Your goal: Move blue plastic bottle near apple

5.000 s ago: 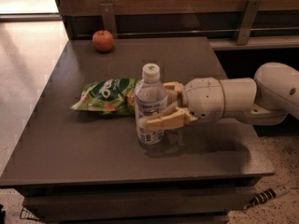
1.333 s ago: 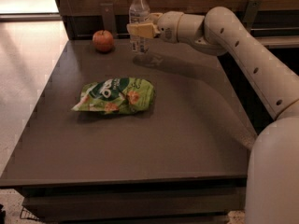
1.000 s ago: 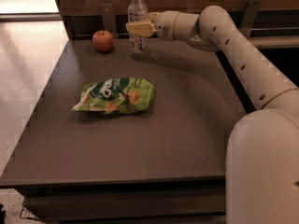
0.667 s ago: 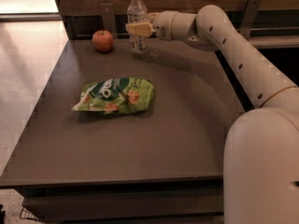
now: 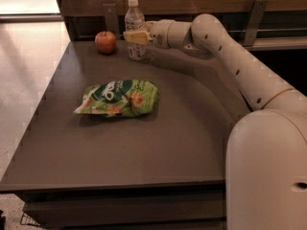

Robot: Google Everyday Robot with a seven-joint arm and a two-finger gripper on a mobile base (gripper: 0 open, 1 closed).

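The blue plastic bottle (image 5: 135, 25), clear with a white cap and a pale label, stands upright at the table's far edge. The red-orange apple (image 5: 106, 42) sits just left of it, a small gap apart. My gripper (image 5: 137, 36) reaches in from the right and is shut on the bottle at mid-height, with one tan finger (image 5: 135, 37) across its front. The bottle's base looks to be at or just above the tabletop.
A green-and-orange snack bag (image 5: 117, 97) lies in the middle of the dark table (image 5: 182, 138). A wooden wall with metal brackets (image 5: 255, 13) runs behind the table's far edge. My arm (image 5: 230, 56) spans the right side.
My gripper has carried the bottle from the table's middle to the far edge. In the last second it moved slightly left and down, closer to the apple.
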